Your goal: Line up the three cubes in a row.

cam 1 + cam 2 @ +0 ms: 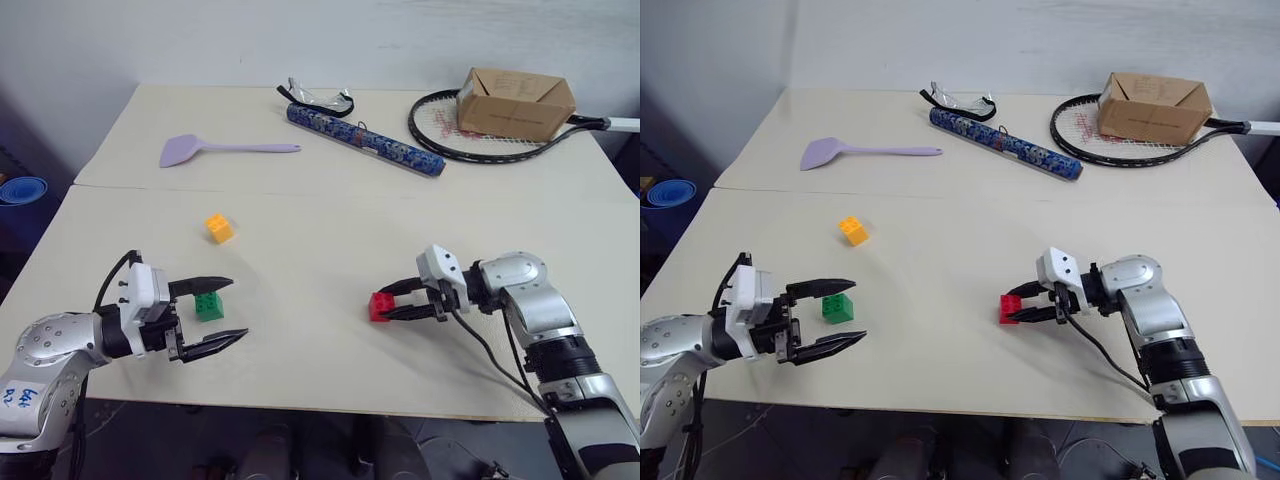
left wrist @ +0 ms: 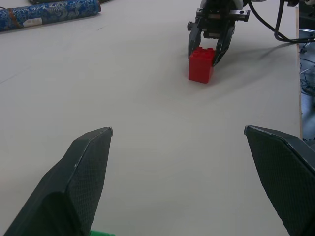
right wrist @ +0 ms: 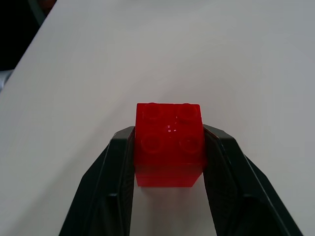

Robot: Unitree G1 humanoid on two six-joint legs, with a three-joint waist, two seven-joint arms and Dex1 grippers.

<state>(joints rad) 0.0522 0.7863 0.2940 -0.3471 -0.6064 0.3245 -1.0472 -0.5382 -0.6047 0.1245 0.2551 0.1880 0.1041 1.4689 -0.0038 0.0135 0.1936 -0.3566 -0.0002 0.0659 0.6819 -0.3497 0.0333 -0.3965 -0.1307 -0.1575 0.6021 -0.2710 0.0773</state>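
Note:
The red cube (image 3: pixel 170 142) is on the table at the near right, with my right gripper (image 1: pixel 388 303) shut on its two sides. The green cube (image 1: pixel 209 305) stands at the near left, on the table below the wide open fingers of my left gripper (image 1: pixel 238 307); neither finger touches it. The orange-yellow cube (image 1: pixel 219 228) sits alone farther back, a little beyond the green one. In the left wrist view the red cube (image 2: pixel 201 64) shows ahead, clamped by the right gripper's black fingers (image 2: pixel 193 39).
At the back of the table lie a purple spatula (image 1: pixel 225 150), safety glasses (image 1: pixel 320 97), a blue patterned tube (image 1: pixel 365 141), a racket (image 1: pixel 480 135) and a brown cardboard box (image 1: pixel 515 102). A seam (image 1: pixel 350 191) crosses the table.

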